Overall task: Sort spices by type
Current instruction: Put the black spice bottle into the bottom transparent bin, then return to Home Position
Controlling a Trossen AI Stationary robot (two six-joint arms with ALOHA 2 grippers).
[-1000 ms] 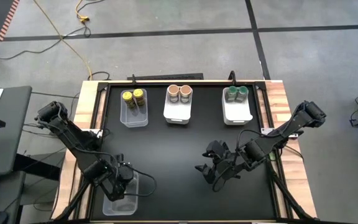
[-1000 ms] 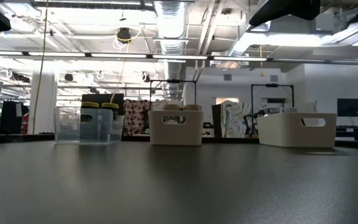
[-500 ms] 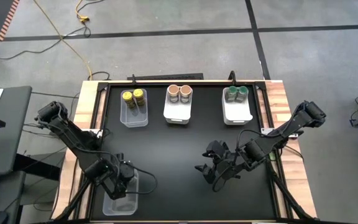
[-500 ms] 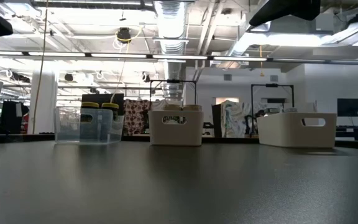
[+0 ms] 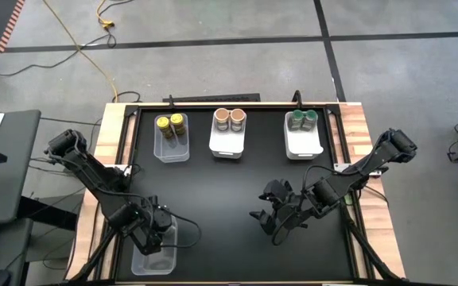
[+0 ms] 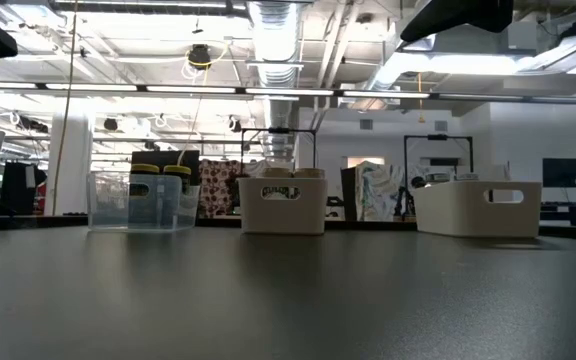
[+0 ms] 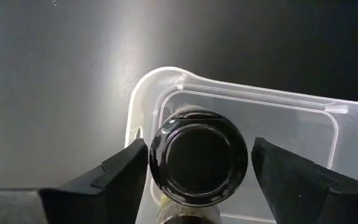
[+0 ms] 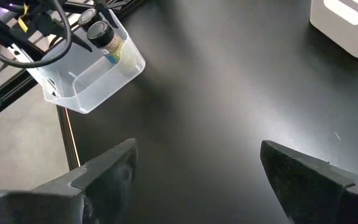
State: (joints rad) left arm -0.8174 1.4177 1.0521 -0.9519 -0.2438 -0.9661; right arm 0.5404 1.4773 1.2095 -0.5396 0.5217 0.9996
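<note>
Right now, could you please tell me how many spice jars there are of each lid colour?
yellow-lid jars: 2
brown-lid jars: 2
green-lid jars: 2
dark-lid jars: 2
Total: 8

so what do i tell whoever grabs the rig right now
left gripper: open, fingers either side of a dark grey jar standing in the near clear bin; a second dark top seems to sit beside it.
right gripper: open, empty, over bare table.
Done: yellow jars, tan-brown jars and green jars sit in pairs, each pair in its own far bin.
Left: no loose jars in view; probably just lift the left arm clear.
</note>
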